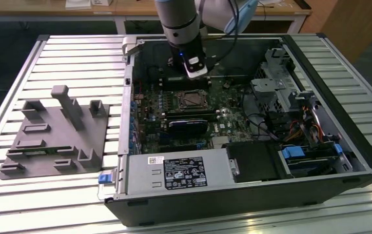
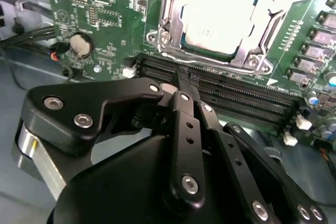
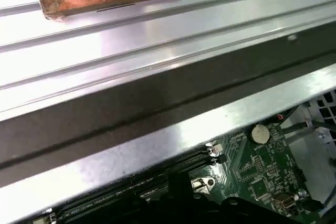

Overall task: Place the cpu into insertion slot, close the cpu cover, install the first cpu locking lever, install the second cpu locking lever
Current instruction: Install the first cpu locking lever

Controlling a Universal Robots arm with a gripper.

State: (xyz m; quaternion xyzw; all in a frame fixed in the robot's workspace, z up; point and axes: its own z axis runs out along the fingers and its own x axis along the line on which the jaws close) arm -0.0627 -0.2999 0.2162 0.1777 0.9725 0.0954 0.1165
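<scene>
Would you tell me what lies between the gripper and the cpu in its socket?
In the second wrist view, the long black memory slots run across the green board between the gripper and the cpu.

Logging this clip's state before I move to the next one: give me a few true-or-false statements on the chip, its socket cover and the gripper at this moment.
1. The dull silver square cpu lies in the silver-rimmed insertion slot on the green circuit board. True.
2. The thin silvery cpu cover is closed over the chip's edges. True, as far as the second wrist view shows.
3. The black gripper holds the chip. False: its fingers meet on nothing, beside the long black memory slots.
4. The grey moulded fixture sits inside the computer case. False: it lies on the slatted table, on the exterior view's left of the case.
</scene>
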